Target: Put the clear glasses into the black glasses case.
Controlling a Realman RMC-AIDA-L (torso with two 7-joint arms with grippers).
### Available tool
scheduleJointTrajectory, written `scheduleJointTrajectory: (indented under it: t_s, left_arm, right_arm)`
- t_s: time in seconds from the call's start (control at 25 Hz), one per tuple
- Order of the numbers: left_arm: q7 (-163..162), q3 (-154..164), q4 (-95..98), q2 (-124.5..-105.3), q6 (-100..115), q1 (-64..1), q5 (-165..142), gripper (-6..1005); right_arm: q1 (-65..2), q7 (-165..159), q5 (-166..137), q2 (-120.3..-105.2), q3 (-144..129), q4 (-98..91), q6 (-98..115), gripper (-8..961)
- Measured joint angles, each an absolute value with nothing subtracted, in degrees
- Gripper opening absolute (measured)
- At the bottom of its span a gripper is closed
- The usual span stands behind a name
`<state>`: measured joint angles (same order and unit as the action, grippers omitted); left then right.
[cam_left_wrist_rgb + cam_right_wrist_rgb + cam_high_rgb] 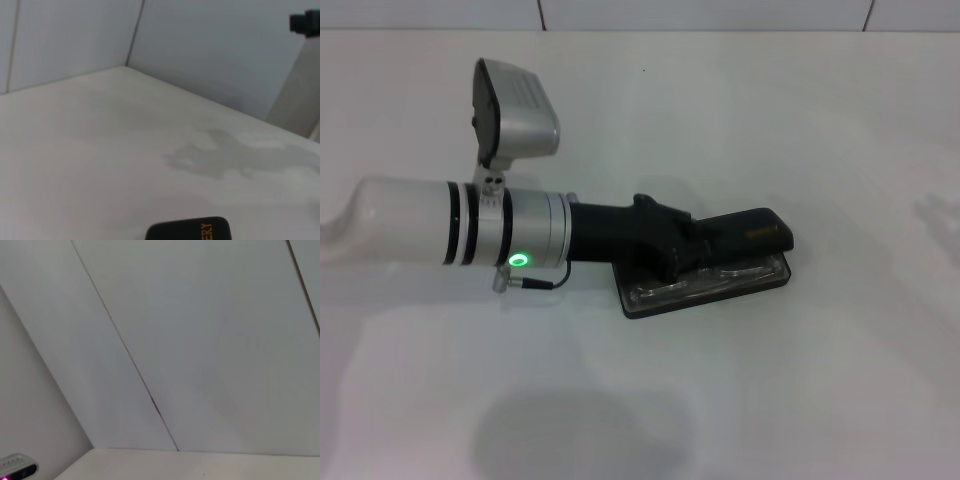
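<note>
So the clear, colourless plastic wraparound glasses (705, 280) are already lying in the grey-lined lower tray of the flat matte black hinged glasses case (720, 292), long axis running along the tray. The lid with the small orange lettering (206, 230) is already tilted down over the tray, so I'd say what's left is shutting it.

The left hand (685, 250) reaches in from the robot's left and sits right over the tray's near-left end, against the lid. Can't tell whether its fingers are spread or pressed together. It's clearly the nearer arm. The right hand isn't visible anywhere over the white worktop (800, 400).
</note>
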<state>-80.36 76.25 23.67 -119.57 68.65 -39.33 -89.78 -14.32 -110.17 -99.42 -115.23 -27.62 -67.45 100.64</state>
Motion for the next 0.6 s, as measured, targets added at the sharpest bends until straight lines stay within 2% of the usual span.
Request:
scheduleJointTrajectory:
  t_s: [0.48,0.6]
  left_arm:
    - [-79.1,78.5,24.9,-119.83,72.2,-37.9,-89.0,162]
    - [-80.5,77.9,31.6,-119.46,79.9,-34.5,-85.3,195]
  right_arm:
    - [-14.8,-108.5,-99.4,-115.22,-27.7,-66.0,102.1,280]
    - [-15.1,-103.4,-99.4,-115.22,-27.8,-64.6,106.6,294]
